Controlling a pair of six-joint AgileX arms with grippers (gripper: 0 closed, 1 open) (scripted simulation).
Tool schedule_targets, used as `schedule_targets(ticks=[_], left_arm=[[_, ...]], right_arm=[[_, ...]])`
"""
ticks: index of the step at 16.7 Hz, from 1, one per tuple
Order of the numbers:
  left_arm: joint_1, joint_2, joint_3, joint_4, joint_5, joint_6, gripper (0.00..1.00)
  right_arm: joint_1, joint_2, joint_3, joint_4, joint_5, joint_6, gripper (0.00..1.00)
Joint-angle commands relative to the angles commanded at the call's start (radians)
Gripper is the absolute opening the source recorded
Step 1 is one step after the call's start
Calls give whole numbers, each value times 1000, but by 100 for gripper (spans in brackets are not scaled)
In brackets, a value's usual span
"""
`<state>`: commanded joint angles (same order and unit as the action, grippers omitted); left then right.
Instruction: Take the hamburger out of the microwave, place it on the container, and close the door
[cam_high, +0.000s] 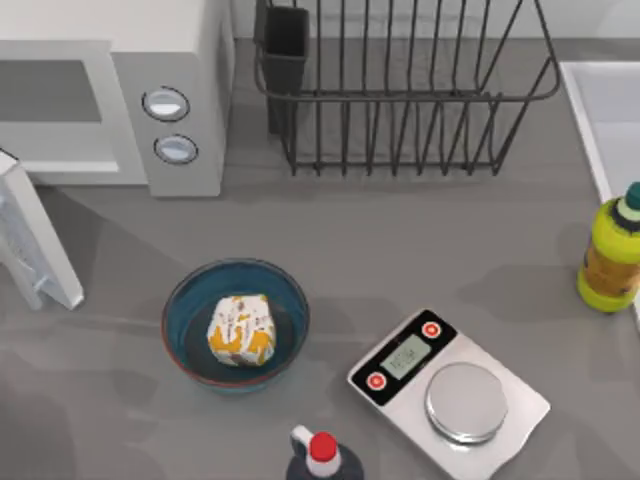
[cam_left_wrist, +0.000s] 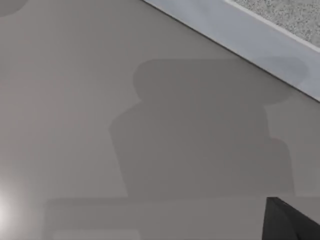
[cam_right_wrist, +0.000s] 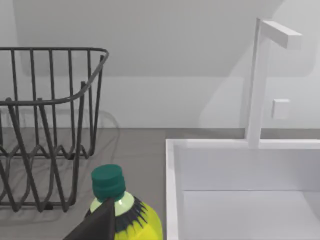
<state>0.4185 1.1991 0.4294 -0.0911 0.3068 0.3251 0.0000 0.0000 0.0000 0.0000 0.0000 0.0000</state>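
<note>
The hamburger (cam_high: 241, 330) sits in the container (cam_high: 180, 300); the door (cam_high: 30, 240) stands swung out at the table's left, off the microwave (cam_high: 190, 60), nearer my left arm; gripper state: cannot tell.

A black wire dish rack (cam_high: 400, 90) fills the upper middle of the top view, with a dark cutlery holder (cam_high: 285, 45) hung at its left end. At the right edge stands a yellow bottle (cam_high: 610, 255) with a green cap, just beside the white sink (cam_high: 600, 100) in the upper right corner. A silver kitchen scale (cam_high: 450, 392) lies tilted in the lower right, its round plate (cam_high: 466, 402) toward the bottom. A dark bottle with a red-and-white cap (cam_high: 322, 455) sits at the bottom centre. All rest on the grey worktop (cam_high: 400, 240). A white faucet (cam_right_wrist: 257, 80) rises behind the sink in the right wrist view.
</note>
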Motion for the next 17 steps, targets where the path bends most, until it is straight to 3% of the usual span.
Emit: schedule_targets(ticks=[4,7,13,17], left_arm=[[-231,-86,-53,9,-143,-163,0],[-332,-134,-82,14,-220,-250,0],[-342,-135,-81,16,-229,-263,0],[-352,-18,-4,67,-234,-268,0]], right_arm=[[0,0,0,0,0,0,100],[0,0,0,0,0,0,100],[0,0,0,0,0,0,100],[0,0,0,0,0,0,100]])
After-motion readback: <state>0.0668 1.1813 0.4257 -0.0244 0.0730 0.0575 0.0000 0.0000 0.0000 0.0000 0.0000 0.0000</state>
